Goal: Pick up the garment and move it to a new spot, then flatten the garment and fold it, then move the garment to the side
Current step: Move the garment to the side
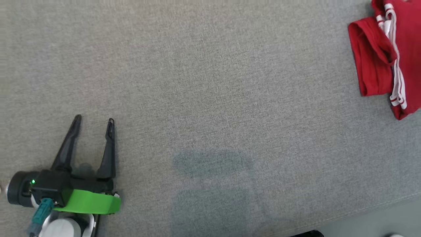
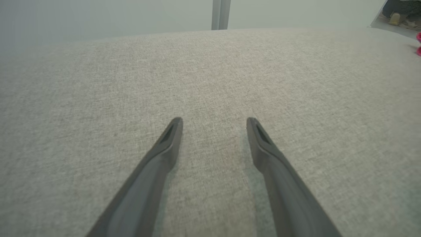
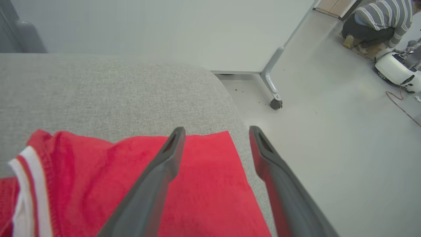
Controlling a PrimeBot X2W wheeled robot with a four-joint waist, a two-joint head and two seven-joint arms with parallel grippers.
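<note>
Where the grey cloth surface (image 1: 210, 82) reaches the upper right corner of the head view, the garment (image 1: 384, 59) lies folded. It is red with white stripes along one hem and is partly cut off by the picture's edge. It rests on the surface close to that surface's border.

At the lower left of the head view sits the left gripper (image 1: 94, 118), well apart from the garment. Its two dark fingers point up the picture and are spread, with nothing between them. A bright green band (image 1: 88, 202) wraps the wrist behind it. Seen from the left wrist, the left gripper (image 2: 214, 120) is over bare grey cloth, jaws released and holding nothing.

Seen from the right wrist, the right gripper (image 3: 217, 129) is over a corner of the garment (image 3: 204, 184), near the rounded edge of the surface. Its jaws are wide apart and released, gripping nothing. One finger crosses the red cloth; the other runs along the surface's edge. The fingertips are above the cloth, not touching it. The striped hem (image 3: 23, 184) shows at the lower left of that view.

Beyond the surface is a pale floor (image 3: 329, 148) with a table leg (image 3: 271, 79) on a caster. At the upper right a person (image 3: 381, 19) in a striped top crouches beside a white machine (image 3: 394, 69).
</note>
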